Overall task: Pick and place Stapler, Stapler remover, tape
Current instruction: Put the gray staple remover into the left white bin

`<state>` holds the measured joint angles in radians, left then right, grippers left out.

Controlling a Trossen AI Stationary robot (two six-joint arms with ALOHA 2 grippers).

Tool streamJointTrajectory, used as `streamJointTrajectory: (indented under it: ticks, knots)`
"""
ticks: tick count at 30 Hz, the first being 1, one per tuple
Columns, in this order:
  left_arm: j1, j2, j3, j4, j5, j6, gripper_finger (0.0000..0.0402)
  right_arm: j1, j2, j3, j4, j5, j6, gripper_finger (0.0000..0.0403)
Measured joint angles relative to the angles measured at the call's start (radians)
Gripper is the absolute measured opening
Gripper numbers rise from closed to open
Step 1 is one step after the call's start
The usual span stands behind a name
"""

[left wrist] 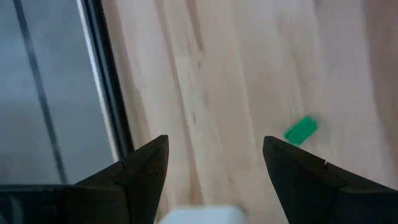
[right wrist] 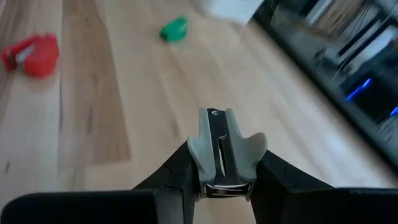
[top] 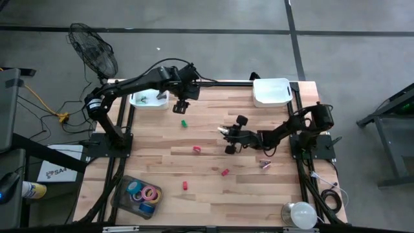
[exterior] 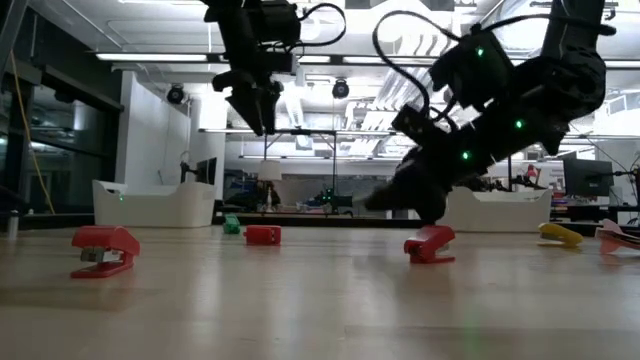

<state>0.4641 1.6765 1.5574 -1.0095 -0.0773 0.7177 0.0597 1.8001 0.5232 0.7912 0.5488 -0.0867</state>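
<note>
Staple remover point(right wrist: 222, 151) clamped lengthwise, pointing tableward.

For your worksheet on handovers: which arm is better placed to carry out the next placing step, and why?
The right. Its gripper is shut on a grey staple remover over mid-table, so it likely places next. The left gripper is open and empty near the left white bin.

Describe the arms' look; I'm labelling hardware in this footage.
Both arms are dark, jointed, with black cables looping off them. The left gripper has two dark wedge-shaped fingers. The right gripper has similar dark fingers; green indicator lights dot its arm in the low view.
</note>
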Motion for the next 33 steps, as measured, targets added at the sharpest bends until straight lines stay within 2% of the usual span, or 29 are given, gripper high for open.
streamJointTrajectory:
  ticks: [6, 11, 13, 23, 33]
  knots:
    - [0.000, 0.000, 0.000, 0.107, 0.201, 0.008, 0.0257, 0.000, -0.081, 0.000, 0.041, 0.047, -0.175, 0.0095]
    - [-0.001, 0.000, 0.000, 0.228, 0.415, 0.009, 0.0257, 0.000, -0.179, 0.001, 0.051, 0.072, -0.206, 0.0095]
    - [-0.010, 0.000, 0.000, 0.274, 0.467, 0.003, 0.0257, 0.004, -0.218, 0.001, 0.048, 0.073, -0.209, 0.0095]
    - [-0.150, 0.000, 0.000, 0.439, 0.474, 0.072, 0.0257, 0.014, -0.348, 0.001, 0.117, 0.045, -0.287, 0.0095]
    - [-0.288, 0.001, 0.000, 0.514, 0.273, 0.117, 0.0257, 0.015, -0.352, 0.001, 0.182, 0.010, -0.341, 0.0095]
